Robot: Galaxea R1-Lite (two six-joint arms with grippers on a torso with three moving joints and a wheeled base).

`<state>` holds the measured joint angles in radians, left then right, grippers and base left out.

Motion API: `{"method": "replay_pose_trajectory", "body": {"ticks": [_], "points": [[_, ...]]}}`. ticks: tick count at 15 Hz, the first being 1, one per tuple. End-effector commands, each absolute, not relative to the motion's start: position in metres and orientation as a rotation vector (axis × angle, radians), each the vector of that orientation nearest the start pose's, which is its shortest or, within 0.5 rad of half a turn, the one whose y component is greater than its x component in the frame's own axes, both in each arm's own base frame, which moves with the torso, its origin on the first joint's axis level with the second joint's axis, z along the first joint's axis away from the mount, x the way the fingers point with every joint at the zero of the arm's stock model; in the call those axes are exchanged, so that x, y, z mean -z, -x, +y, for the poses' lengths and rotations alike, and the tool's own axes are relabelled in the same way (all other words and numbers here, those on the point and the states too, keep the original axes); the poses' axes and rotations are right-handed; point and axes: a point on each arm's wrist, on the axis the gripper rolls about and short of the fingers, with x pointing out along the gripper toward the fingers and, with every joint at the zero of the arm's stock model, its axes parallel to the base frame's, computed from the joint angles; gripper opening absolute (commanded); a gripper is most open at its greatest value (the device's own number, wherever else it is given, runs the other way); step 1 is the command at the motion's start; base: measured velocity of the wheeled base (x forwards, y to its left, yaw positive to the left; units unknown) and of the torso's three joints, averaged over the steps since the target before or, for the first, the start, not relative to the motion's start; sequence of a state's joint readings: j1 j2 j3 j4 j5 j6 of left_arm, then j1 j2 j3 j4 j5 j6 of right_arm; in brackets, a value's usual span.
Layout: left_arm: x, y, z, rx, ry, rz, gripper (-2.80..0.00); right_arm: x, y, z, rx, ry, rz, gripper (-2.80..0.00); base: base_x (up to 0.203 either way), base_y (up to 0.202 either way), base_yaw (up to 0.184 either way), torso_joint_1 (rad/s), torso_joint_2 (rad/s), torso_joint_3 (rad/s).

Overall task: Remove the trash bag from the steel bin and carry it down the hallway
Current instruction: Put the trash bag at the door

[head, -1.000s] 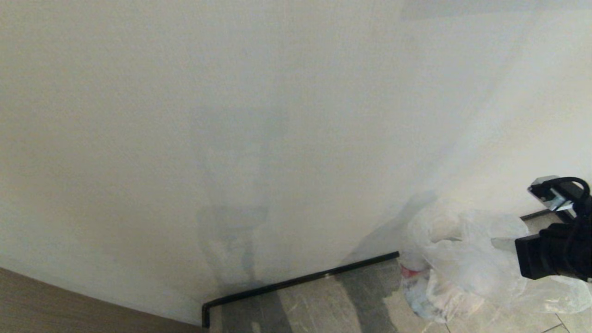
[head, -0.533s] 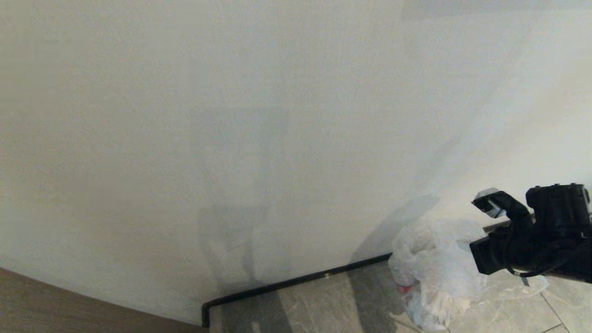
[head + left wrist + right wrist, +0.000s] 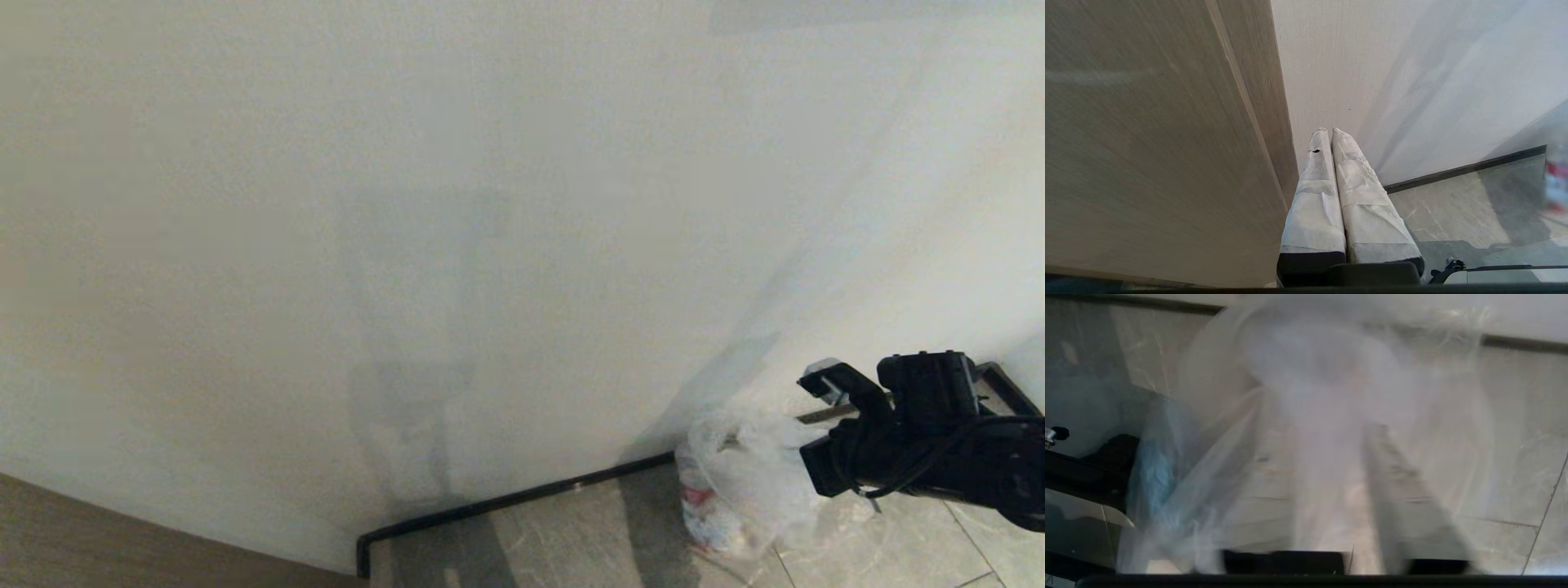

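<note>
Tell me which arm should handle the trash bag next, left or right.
Right. The right gripper is right up against the trash bag by the baseboard. The left gripper is parked beside a wood panel, fingers together, away from it.

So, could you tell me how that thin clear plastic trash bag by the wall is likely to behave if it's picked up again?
The thin clear plastic trash bag looks floppy: its film slumps and crinkles on the grey marble-look floor tiles. It is probably light, since crumpled waste shows inside beside a red-labelled item. The film may be slippery and tear-prone in a pinch.
</note>
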<state>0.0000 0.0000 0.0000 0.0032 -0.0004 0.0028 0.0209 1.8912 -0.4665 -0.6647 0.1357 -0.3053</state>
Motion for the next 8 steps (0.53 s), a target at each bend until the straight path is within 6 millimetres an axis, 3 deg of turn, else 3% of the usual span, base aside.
{"method": "replay_pose_trajectory", "body": {"ticks": [1, 5, 8], "points": [[-0.075, 0.023, 0.000, 0.000, -0.003, 0.003, -2.80, -0.050, -0.267, 0.008, -0.265, 0.246, 0.741, 0.00, 0.000, 0.000, 0.000, 0.000, 0.00, 0.000], [-0.075, 0.023, 0.000, 0.000, -0.003, 0.003, -2.80, -0.062, -0.260, 0.008, -0.254, 0.237, 0.709, 0.00, 0.000, 0.000, 0.000, 0.000, 0.00, 0.000], [-0.075, 0.023, 0.000, 0.000, -0.003, 0.003, -2.80, -0.086, -0.245, 0.005, -0.231, 0.232, 0.638, 0.00, 0.000, 0.000, 0.000, 0.000, 0.00, 0.000]]}}
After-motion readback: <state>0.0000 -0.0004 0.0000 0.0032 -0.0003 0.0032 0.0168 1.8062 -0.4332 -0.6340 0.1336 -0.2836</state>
